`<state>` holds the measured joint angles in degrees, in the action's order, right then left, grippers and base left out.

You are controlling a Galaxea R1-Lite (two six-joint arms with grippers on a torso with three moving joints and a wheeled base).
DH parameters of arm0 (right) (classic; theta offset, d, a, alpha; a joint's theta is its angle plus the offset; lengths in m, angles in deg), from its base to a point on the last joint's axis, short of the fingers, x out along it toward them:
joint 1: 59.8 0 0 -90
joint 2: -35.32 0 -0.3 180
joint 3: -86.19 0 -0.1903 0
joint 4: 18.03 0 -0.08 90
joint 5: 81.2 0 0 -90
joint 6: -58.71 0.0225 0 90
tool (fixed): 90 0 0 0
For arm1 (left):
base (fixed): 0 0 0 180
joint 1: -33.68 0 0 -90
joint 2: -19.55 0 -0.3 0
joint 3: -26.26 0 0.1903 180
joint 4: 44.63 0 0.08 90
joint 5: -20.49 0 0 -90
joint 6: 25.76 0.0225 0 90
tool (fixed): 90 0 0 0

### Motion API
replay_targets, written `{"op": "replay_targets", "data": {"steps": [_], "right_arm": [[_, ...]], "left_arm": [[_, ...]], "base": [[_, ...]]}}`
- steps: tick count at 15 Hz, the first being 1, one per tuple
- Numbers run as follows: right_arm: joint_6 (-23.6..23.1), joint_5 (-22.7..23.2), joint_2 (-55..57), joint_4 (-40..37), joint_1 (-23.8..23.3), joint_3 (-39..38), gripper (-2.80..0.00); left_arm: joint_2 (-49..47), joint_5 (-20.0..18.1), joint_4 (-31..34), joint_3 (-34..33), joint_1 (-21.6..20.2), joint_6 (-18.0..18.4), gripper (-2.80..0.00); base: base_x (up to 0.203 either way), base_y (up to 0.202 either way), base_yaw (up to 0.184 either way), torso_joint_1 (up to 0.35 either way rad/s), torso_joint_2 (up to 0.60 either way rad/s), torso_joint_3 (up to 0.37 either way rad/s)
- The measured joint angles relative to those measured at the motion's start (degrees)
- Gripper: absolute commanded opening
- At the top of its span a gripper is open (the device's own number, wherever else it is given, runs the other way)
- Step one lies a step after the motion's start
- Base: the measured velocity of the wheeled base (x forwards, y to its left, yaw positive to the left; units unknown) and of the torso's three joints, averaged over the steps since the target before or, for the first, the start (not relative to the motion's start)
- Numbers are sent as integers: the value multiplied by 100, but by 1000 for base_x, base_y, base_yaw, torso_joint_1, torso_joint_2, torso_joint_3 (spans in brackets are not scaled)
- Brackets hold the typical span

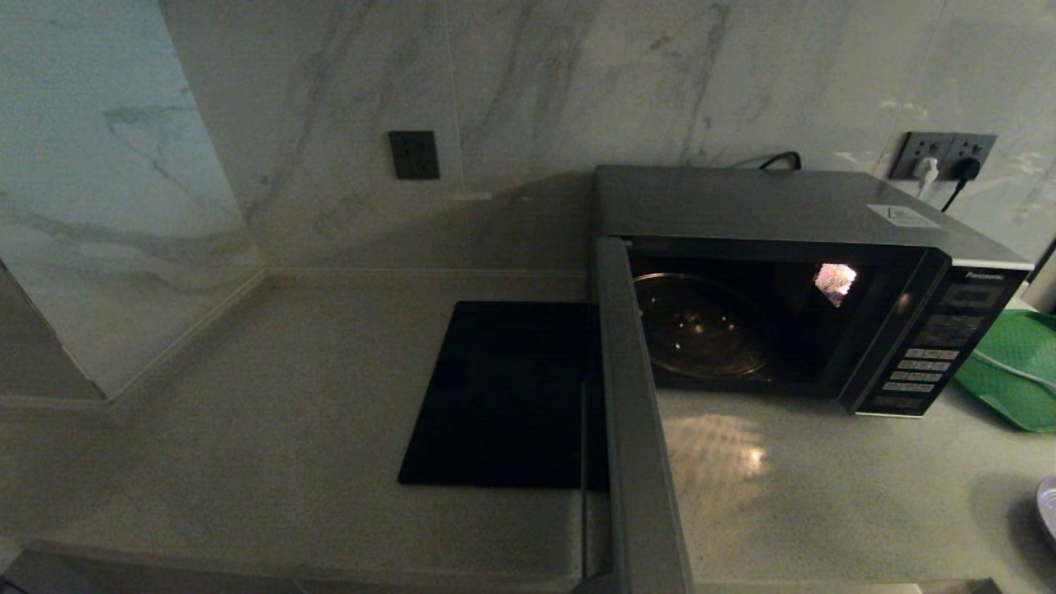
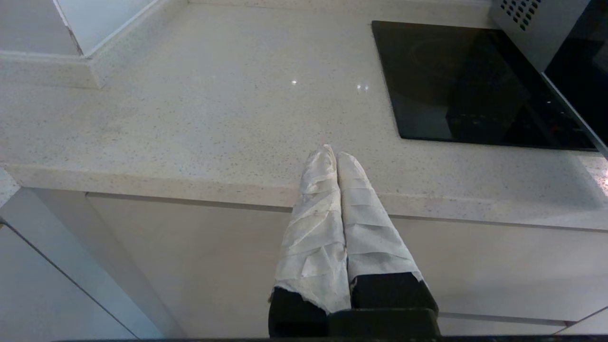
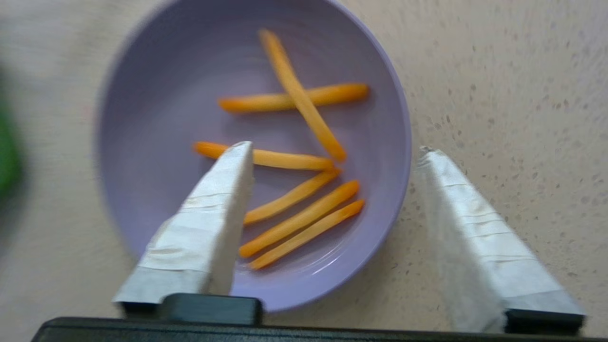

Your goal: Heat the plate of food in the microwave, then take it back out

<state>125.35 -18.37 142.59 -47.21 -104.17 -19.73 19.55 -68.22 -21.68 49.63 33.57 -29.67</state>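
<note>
The microwave (image 1: pixel 792 289) stands at the back right of the counter with its door (image 1: pixel 635 429) swung wide open towards me. Its cavity holds only the glass turntable (image 1: pixel 701 326). The plate of food (image 3: pixel 251 142), lilac with several orange sticks, sits on the counter; a sliver of its rim shows at the far right edge of the head view (image 1: pixel 1048 511). My right gripper (image 3: pixel 335 148) is open over the plate's rim, one finger above the food and the other outside the rim over bare counter. My left gripper (image 2: pixel 332 152) is shut and empty at the counter's front edge.
A flat black induction hob (image 1: pixel 503 396) lies left of the open door, also in the left wrist view (image 2: pixel 465 80). A green tray (image 1: pixel 1015 371) lies right of the microwave. Marble walls enclose the counter at the back and left.
</note>
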Motion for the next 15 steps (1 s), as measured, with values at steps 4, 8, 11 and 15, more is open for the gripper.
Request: {"op": "replay_targets", "data": {"steps": [4, 8, 11, 15], "right_arm": [[-548, 5, -763, 22, 6, -5, 0], [-1899, 275, -1911, 390, 66, 39, 0], [-2544, 239, -2787, 218, 645, 310, 0], [-2675, 46, -3805, -1298, 2283, 1309, -280]], "left_arm": [[0, 0, 0, 0, 4, 0, -280], [0, 0, -2, 0, 0, 1, -280], [0, 2, 0, 0, 0, -1, -280], [0, -2, 1, 0, 0, 0, -280]], "base": [[0, 0, 0, 0, 0, 0], [0, 0, 0, 0, 0, 0], [0, 0, 0, 0, 0, 0], [0, 0, 0, 0, 0, 0]]}}
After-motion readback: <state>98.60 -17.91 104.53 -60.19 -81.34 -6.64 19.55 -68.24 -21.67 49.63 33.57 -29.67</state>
